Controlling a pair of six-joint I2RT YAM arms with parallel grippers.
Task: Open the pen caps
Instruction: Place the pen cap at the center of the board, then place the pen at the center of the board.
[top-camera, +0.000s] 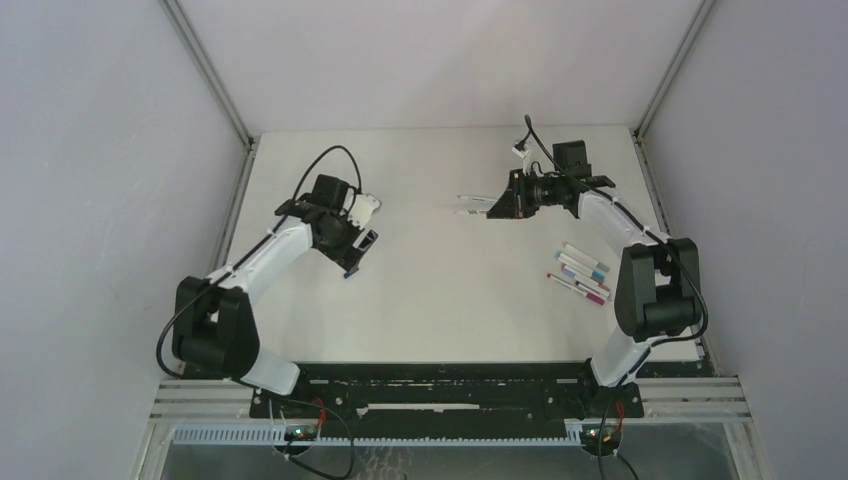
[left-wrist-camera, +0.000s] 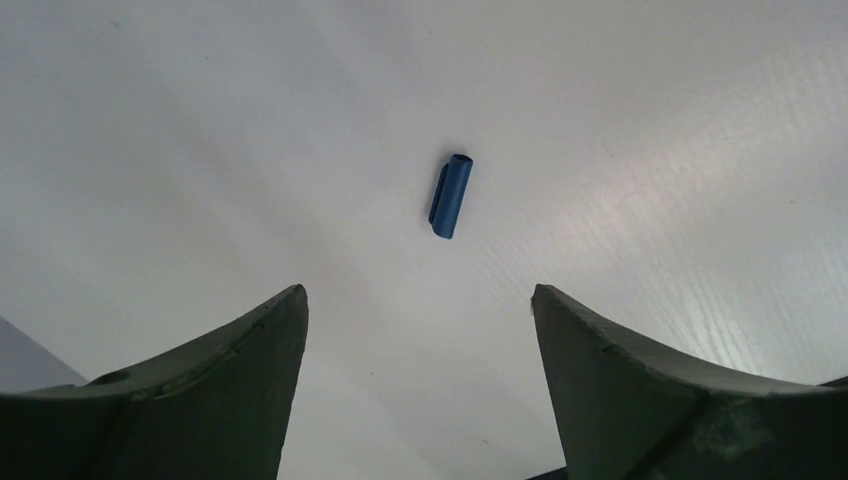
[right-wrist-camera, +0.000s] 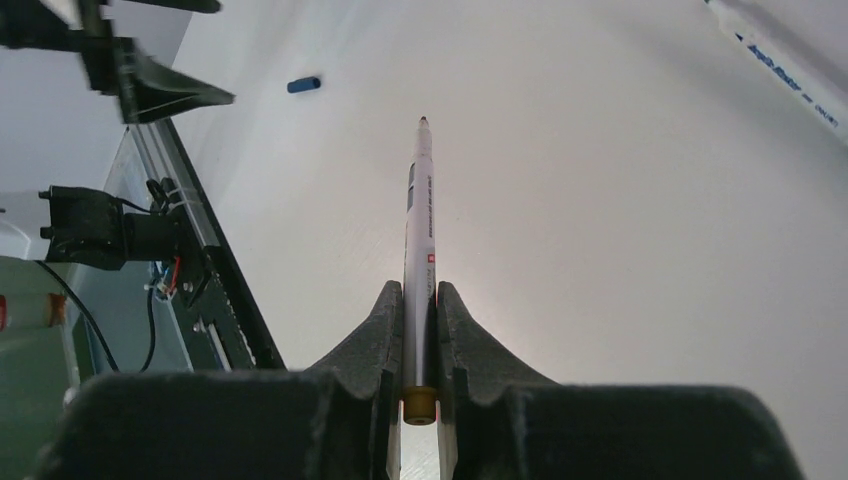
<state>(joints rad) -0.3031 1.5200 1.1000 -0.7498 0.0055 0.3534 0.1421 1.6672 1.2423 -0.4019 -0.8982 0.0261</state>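
While left tool (left-wrist-camera: 420, 300) gapes, blue cap (left-wrist-camera: 450, 195) lies clear.

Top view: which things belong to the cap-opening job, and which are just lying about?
Job: pen clamped in the right end effector; blue cap on the table under the open left end effector; waiting pens beside the right arm.
Lying about: cables on both arms; black hardware past the table edge.

One blue cap (left-wrist-camera: 451, 195), about six pens (top-camera: 582, 272)
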